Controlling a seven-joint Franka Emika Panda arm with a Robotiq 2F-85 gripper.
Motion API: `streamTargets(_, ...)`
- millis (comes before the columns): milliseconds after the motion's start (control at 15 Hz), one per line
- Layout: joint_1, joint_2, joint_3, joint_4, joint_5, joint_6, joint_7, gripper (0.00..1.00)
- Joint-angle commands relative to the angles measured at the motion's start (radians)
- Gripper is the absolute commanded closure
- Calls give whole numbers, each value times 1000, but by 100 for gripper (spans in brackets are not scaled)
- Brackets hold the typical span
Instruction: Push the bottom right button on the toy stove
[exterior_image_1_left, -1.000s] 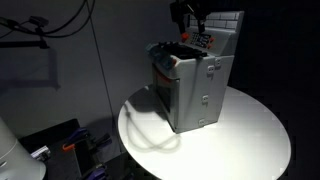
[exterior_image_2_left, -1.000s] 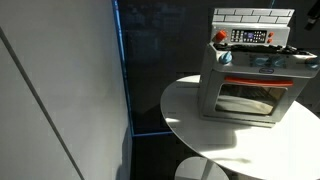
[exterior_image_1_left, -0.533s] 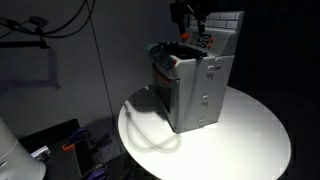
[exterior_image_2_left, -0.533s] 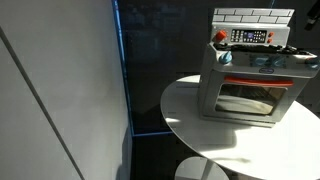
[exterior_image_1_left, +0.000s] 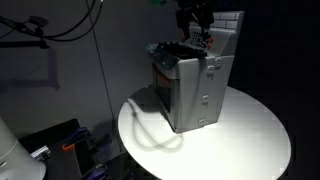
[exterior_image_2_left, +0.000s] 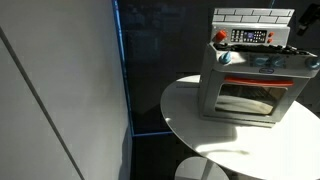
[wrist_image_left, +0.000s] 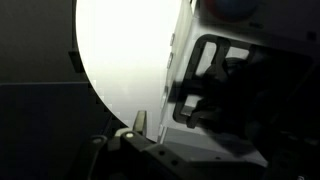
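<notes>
Gripper hovers over stove. In an exterior view the button panel lies just below, at 6 o'clock. The fingers are apart.

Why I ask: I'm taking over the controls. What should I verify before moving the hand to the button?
1. The toy stove stands upright on the table: ok.
2. The hand is up by the tiled back wall, near the control panel: ok.
3. Bottom right button can be told apart on the control panel: cannot tell, too small.
4. Hand open or shut: open.
5. Hand free of contact with the toy stove: cannot tell.
</notes>
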Motion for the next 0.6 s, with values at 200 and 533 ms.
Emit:
streamTargets(200, -12, 87, 9, 95, -13, 18, 70, 0)
streamTargets(533, -4, 117, 9, 116, -25, 53, 122, 0)
